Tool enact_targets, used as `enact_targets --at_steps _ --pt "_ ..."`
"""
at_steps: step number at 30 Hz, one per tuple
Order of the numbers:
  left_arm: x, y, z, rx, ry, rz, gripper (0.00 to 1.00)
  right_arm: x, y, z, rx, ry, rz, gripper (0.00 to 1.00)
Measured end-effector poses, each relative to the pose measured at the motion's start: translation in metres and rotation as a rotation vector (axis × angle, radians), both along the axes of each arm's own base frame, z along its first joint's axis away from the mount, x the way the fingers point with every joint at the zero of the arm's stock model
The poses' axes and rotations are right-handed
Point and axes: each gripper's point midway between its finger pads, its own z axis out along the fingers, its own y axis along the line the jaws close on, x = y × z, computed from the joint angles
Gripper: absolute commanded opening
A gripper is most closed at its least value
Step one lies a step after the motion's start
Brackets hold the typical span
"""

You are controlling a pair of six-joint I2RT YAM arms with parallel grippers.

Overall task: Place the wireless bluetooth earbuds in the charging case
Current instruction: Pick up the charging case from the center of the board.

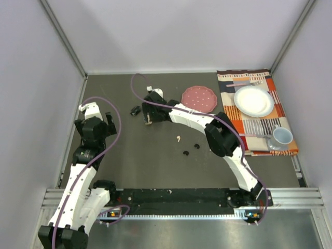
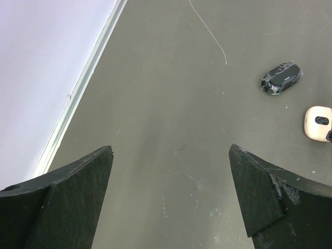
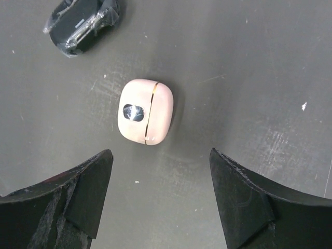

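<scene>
Right wrist view: my right gripper [image 3: 160,158] hangs over the pale charging case [image 3: 145,111], jaws spread wider than the case, gripping nothing, touching nothing. The case lies closed on the table [image 1: 129,166]. My left gripper [image 2: 170,149] is spread fully and empty over bare tabletop.

Count:
- Two cases: the pale one, and a black case [image 3: 80,23] near it, not touching.
- One white earbud [image 1: 178,138] visible.
- Two black earbuds [image 1: 185,153] [image 1: 196,146].

All the earbuds are loose on the near side of my right forearm, apart from the cases.

On the far right are a pink disc [image 1: 198,98] and a striped mat [image 1: 236,111] with a plate [image 1: 253,100] and a cup [image 1: 282,137].
</scene>
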Motion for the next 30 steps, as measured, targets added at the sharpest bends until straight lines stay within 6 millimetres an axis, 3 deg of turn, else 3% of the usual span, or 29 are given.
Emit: enact_targets --at_steps 15,26,30 --pt "0.000 0.000 -0.001 0.000 0.001 0.000 0.99 0.000 0.033 -0.006 0.019 0.004 0.048 0.74" --pt "0.000 0.000 -0.001 -0.001 0.001 -0.001 0.99 0.002 0.033 -0.031 -0.041 0.014 0.059 0.72" --pt "0.000 0.000 -0.001 -0.001 0.002 -0.002 0.99 0.005 0.038 -0.031 -0.048 -0.002 0.073 0.69"
